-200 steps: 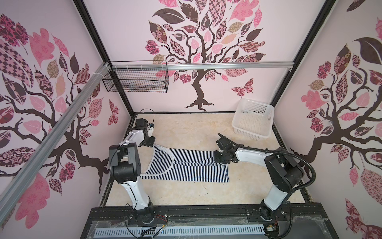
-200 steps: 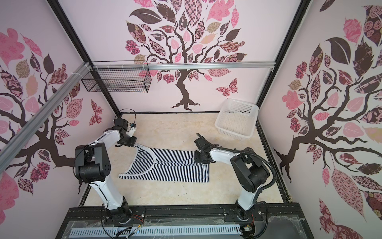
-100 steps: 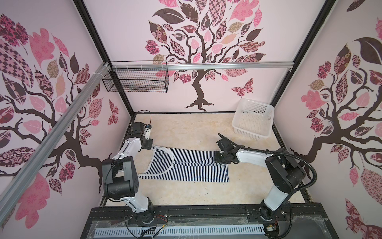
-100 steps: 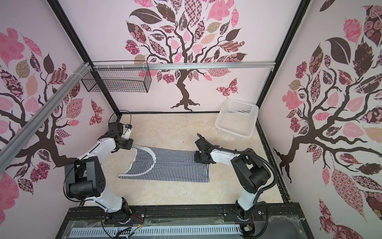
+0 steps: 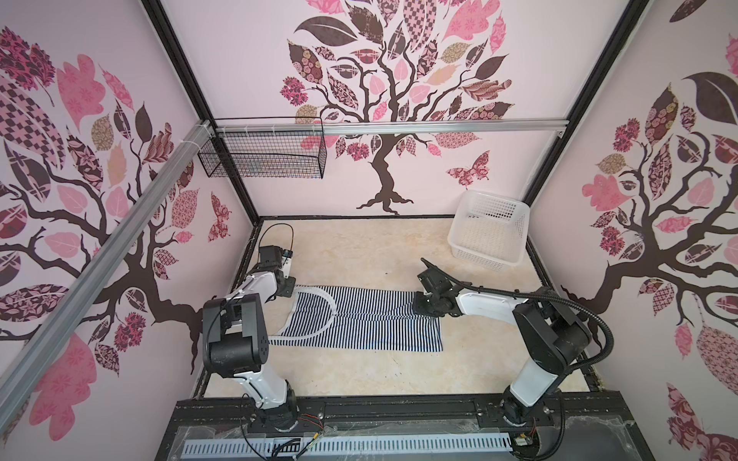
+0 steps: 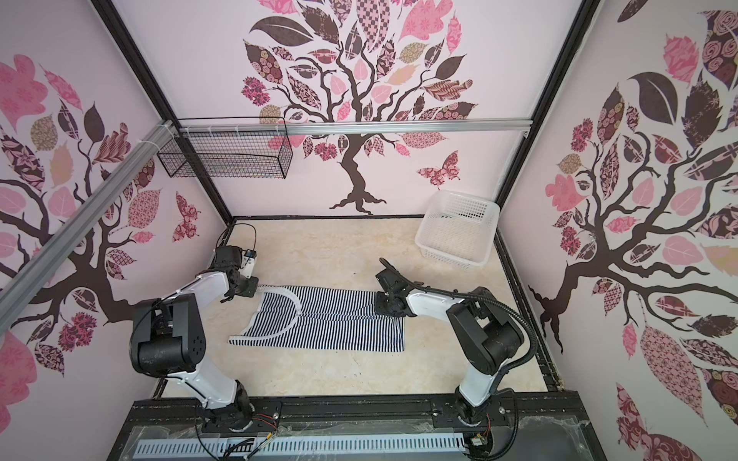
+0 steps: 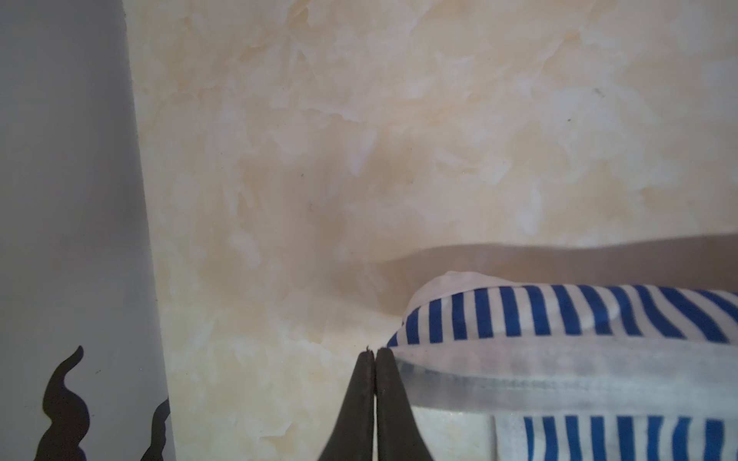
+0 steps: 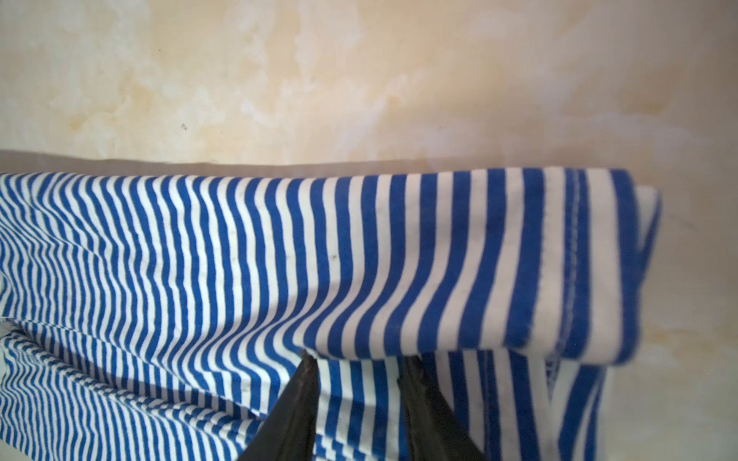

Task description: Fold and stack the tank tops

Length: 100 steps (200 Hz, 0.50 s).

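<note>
Top view — tank top [image 5: 359, 319] on table [image 5: 359, 247]

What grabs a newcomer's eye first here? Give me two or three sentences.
The navy-and-white striped knit tank top lies spread across the middle of the beige marbled table, the white-and-black left robot arm at its neckline end and the right robot arm at its hem. A white perforated plastic basket stands in the far right corner, and pink-and-brown tree decals cover the walls.

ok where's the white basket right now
In both top views the basket sits in the far right corner of the table, beyond the right gripper and well apart from the striped top.
</note>
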Tool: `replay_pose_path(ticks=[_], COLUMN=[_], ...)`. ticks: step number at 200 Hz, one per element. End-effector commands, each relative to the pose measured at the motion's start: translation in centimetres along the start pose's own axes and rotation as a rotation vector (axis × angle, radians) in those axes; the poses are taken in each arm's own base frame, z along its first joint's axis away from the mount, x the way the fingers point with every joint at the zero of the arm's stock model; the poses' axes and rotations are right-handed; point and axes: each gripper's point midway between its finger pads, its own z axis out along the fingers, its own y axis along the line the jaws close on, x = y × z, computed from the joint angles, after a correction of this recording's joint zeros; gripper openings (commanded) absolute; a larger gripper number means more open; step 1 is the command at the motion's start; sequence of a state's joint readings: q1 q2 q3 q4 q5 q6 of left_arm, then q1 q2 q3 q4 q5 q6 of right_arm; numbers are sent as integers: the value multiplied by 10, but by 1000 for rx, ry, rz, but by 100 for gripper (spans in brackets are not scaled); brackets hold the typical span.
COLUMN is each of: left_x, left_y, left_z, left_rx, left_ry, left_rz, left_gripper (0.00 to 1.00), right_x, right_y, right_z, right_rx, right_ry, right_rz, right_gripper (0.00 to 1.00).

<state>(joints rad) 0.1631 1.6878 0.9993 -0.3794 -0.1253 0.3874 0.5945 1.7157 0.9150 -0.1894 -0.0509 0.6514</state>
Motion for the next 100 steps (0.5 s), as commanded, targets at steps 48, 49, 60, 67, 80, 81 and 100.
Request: replay_pose_path(ticks=[48,49,60,67,80,81,100], left_x=[18,19,22,25,30,30,35], left_y=[8,8,11,12,12,12,11], left_z=[17,18,20,22,25,25,26], left_rx=[-77,-79,-100,-109,-119,-120,-122], left_ry=[35,37,51,64,84,85,97], left_rz=[-37,-36,-34,-30,-20,-19,-11], left_gripper=[19,20,23,26,29,29,33], right_x=[33,33,34,33,33,33,32], right_y=[-37,-36,-39,-40,-43,-43,-44], right_z=[2,2,1,0,-1,-1,-3], right_rx=[134,134,142,145,146,146,147], right_ry=[104,103,105,105,107,106,110], right_rz=[-19,-21,-28,-30,-30,-29,-29], right_gripper=[42,42,43,44,44,45,47])
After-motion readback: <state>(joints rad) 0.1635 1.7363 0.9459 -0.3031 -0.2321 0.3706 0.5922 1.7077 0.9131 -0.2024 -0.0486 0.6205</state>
